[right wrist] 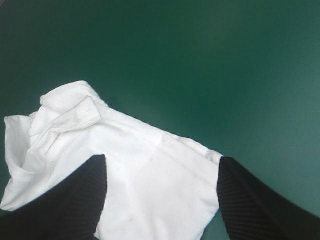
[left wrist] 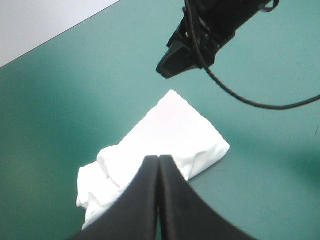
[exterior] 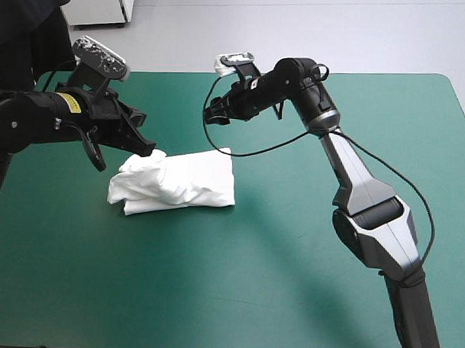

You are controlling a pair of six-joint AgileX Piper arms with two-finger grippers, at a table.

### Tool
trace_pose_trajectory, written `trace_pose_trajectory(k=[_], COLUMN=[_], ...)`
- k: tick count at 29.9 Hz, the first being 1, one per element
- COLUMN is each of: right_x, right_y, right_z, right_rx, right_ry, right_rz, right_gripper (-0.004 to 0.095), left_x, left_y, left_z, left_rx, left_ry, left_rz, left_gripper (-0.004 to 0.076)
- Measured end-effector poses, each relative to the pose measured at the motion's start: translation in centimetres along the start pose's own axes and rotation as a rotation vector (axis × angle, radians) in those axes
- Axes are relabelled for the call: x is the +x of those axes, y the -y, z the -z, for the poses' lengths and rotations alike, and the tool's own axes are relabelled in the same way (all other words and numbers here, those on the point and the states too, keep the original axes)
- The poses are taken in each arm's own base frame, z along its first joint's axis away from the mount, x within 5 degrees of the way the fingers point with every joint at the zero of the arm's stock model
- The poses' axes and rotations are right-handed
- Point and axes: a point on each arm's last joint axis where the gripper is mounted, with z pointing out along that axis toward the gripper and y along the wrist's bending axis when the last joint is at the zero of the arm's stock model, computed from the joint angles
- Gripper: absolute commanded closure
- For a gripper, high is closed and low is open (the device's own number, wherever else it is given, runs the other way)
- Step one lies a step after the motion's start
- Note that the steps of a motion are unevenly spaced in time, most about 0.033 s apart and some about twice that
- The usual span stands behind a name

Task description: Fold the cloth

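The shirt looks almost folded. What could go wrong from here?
The T-shirt bundle is neat at one end but crumpled near the shut left gripper; a nudge there could undo the fold. The open right gripper hovers over the far corner; pinching only the top layer might pull it open.

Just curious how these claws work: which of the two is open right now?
The right gripper: its black fingers stand apart over the T-shirt. The left gripper has them meeting in a point.
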Motion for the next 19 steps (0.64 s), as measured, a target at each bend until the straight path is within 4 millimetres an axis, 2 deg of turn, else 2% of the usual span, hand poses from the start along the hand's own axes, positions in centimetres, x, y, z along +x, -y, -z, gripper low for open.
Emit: trace_pose_trajectory(k=[5,11,15,19], right_x=[0.1,3.3,5.8,8.0], right_y=[0.9,1.7,2.4,3.3], right_z=[2.9,4.7,4.3,2.2], right_rx=[0.053,0.148,0.137,0.104], right_ry=[0.001,-0.136,-0.231,-0.321], right_rz=[-0.072,-0.119,-0.17,-0.204], right_gripper=[0.0343,0.0344,0.0344,0.0344], left_x=[0.0,0.7,0.9,1.0], left_y=[0.1,0.4,0.5,0.6], left_z=[0.1,1.1,1.6,1.6], left_rx=[0.006,0.005,0.006,0.009], left_ry=[0.004,0.011,0.02,0.02], left_rz=[0.005,0.025,0.027,0.028], left_gripper=[0.0746,0.0746,0.0745,0.0745])
